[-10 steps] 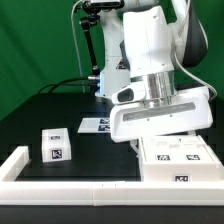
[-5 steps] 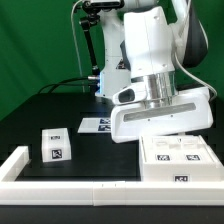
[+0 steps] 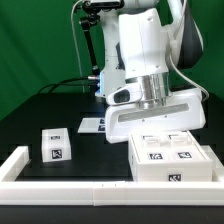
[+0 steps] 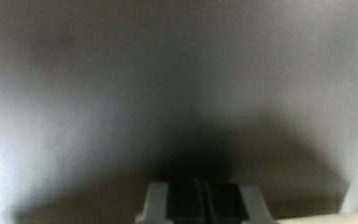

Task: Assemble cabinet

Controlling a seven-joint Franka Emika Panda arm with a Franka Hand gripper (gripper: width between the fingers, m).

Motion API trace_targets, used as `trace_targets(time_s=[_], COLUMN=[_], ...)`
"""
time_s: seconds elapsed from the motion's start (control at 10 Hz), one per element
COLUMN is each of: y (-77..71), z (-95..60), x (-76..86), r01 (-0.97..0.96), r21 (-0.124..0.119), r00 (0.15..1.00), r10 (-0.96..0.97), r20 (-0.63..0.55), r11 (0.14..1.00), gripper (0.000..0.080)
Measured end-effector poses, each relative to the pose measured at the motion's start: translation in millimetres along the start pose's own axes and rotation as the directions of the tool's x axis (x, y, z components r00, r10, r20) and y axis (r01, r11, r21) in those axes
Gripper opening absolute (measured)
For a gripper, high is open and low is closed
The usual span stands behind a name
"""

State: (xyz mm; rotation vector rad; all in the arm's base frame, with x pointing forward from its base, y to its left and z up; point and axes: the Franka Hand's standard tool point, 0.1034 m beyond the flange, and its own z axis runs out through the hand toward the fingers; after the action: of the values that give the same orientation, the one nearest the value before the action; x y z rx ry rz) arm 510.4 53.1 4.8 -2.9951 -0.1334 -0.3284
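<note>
The large white cabinet body (image 3: 172, 158) lies on the black table at the exterior view's right, with marker tags on its top and front. A small white tagged block (image 3: 55, 145) stands alone at the exterior view's left. My gripper (image 3: 155, 120) is low, right behind the body, and its fingertips are hidden by it. In the wrist view the gripper (image 4: 204, 205) shows two fingers pressed together with only a thin dark line between them. A blurred pale surface fills the rest of that view. Nothing shows between the fingers.
A long low white rail (image 3: 60, 185) runs along the table's front edge and turns up the exterior view's left side. The marker board (image 3: 93, 125) lies flat behind the gripper. A green backdrop and the arm's base stand at the back.
The cabinet body has slid toward the exterior view's left and a little away from the front rail, and my gripper has moved with it. The small block has not moved.
</note>
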Motion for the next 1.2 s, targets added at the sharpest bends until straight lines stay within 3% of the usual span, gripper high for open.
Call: trace_targets(time_s=[0.2, 0.8, 1.2], y=[1.2, -10.7, -14.4], z=[-14.2, -74.6, -98.1], x=[1.7, 30.2, 53.1], r01=[0.012, 0.058, 0.067], r21=[-0.001, -0.013, -0.005], r00=[1.000, 0.998, 0.997], r10=[-0.012, -0.058, -0.067], r20=[0.024, 0.016, 0.040], r11=[1.000, 0.998, 0.998], gripper=[0.0002, 0.0003, 0.0003])
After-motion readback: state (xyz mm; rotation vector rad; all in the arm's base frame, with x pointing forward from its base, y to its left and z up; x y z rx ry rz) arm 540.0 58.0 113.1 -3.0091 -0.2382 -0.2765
